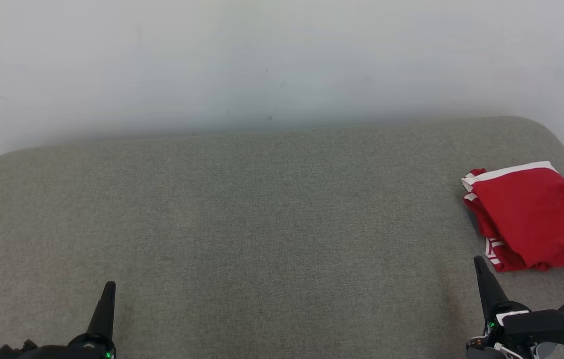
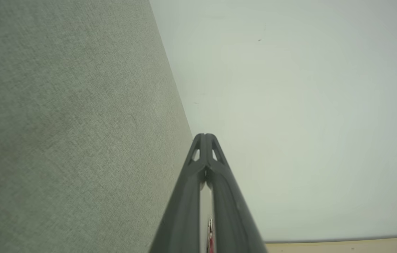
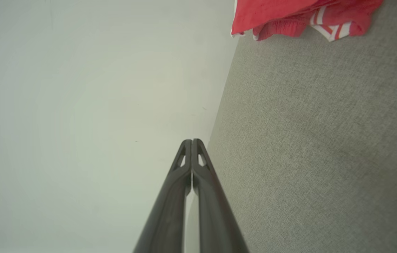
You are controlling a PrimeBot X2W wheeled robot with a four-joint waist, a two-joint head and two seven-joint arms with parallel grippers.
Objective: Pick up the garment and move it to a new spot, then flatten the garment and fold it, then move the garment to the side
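A red garment [image 1: 536, 214] with white trim lies folded in a compact stack at the right end of the grey padded bench [image 1: 262, 209]. This suggests the last step, setting it aside, is finishing or done, and the next move would call for little beyond nudging the stack inward should it overhang. The right gripper [image 1: 478, 267] hovers at the bench's front right, just short of the garment and not touching it, fingers pressed together on nothing. The left gripper [image 1: 108, 290] mirrors it at the bench's front left, likewise closed and empty.
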